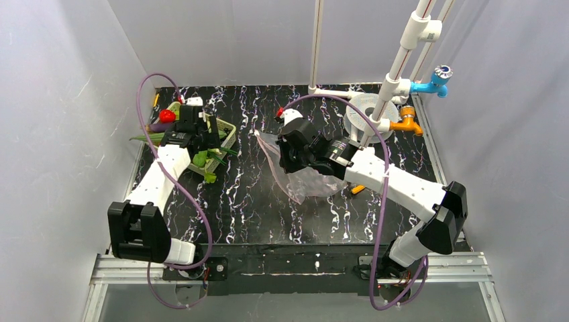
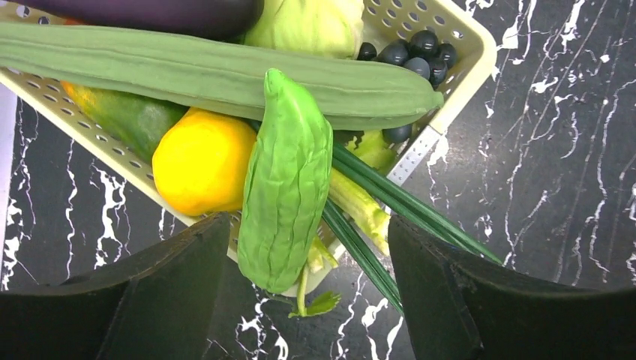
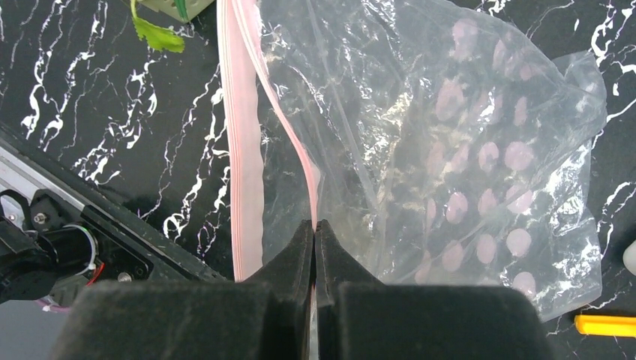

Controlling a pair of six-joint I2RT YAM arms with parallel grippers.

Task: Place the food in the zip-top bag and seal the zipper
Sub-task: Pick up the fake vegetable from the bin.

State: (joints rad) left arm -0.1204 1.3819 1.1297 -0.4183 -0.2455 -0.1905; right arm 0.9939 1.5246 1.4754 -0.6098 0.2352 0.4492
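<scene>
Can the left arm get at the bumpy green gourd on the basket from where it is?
Likely yes. The left gripper is open with a finger either side of the bumpy green gourd, which lies uncovered on top at the basket rim.

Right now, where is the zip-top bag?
Top view: the zip-top bag is mid-table, right of the basket, with the right gripper shut on its zipper.

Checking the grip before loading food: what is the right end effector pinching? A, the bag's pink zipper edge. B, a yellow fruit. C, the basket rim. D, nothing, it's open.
A: the right end effector is shut on the pink zipper at the mouth of the zip-top bag.
</scene>
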